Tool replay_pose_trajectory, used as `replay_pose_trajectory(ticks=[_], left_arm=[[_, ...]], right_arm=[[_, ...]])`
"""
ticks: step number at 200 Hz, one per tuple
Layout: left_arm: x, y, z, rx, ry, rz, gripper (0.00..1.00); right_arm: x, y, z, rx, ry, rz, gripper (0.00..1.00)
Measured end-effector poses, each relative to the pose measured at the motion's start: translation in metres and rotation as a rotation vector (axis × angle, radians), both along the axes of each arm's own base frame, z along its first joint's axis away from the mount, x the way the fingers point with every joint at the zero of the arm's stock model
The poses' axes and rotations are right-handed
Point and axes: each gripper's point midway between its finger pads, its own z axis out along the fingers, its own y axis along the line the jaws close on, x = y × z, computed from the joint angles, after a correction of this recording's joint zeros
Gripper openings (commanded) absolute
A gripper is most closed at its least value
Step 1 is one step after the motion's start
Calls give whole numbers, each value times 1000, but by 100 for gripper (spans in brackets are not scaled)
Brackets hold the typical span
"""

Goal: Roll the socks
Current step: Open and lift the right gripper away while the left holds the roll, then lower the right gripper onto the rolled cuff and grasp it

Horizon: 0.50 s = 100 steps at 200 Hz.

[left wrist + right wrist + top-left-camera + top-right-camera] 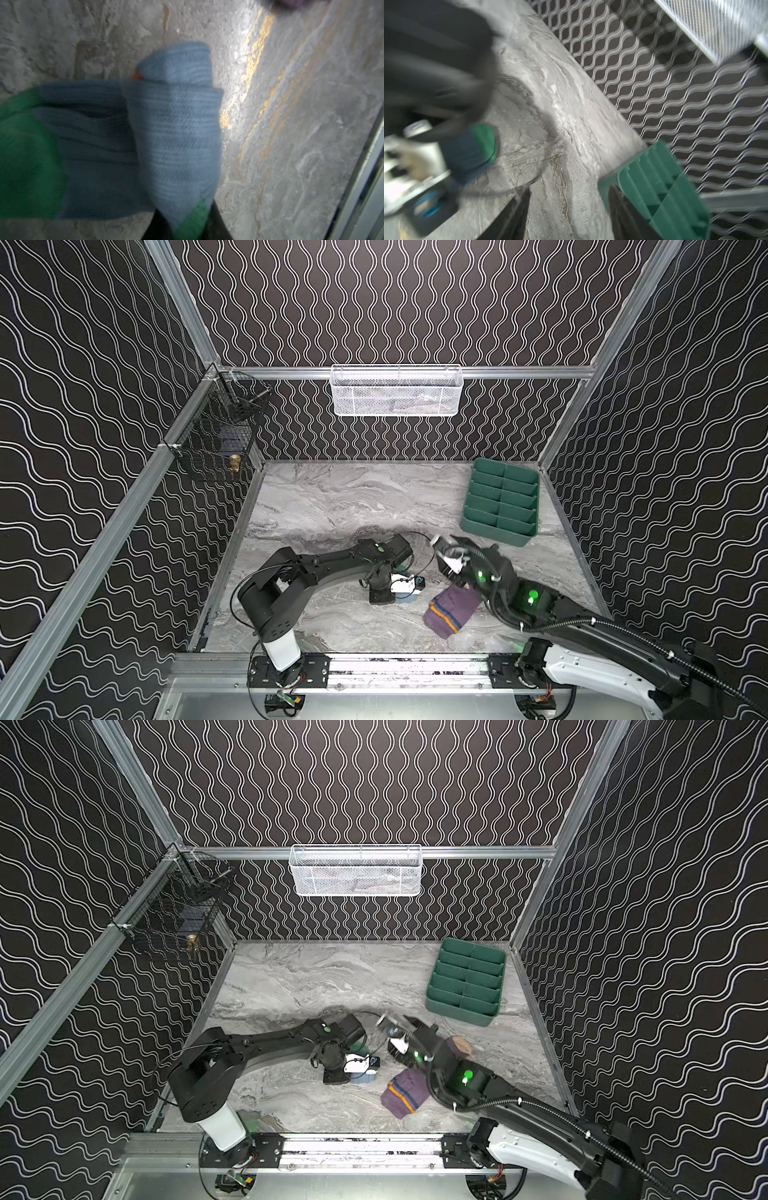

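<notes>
Left jaws: clenched on blue sock (176,124).
Right jaws: released, over tabletop (332,497).
Purple sock (451,610): flat on tabletop, apart from blue sock.

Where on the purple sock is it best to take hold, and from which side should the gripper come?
Probably the striped end of the purple sock, taken from above. The sock lies flat on the table, so only a top-down pinch at an edge seems workable. This end lies in the open, while the far end runs under the right arm.
</notes>
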Motion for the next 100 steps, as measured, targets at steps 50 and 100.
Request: replay_pose_trajectory(ticks=[50,100], left_arm=[[-1,2,-7,24,101,45,0],[-1,1,-8,-1,154,80,0]], right_arm=[[-84,41,-73,-369,-158,444,65],[-86,76,-140,-504,-86,534,66]])
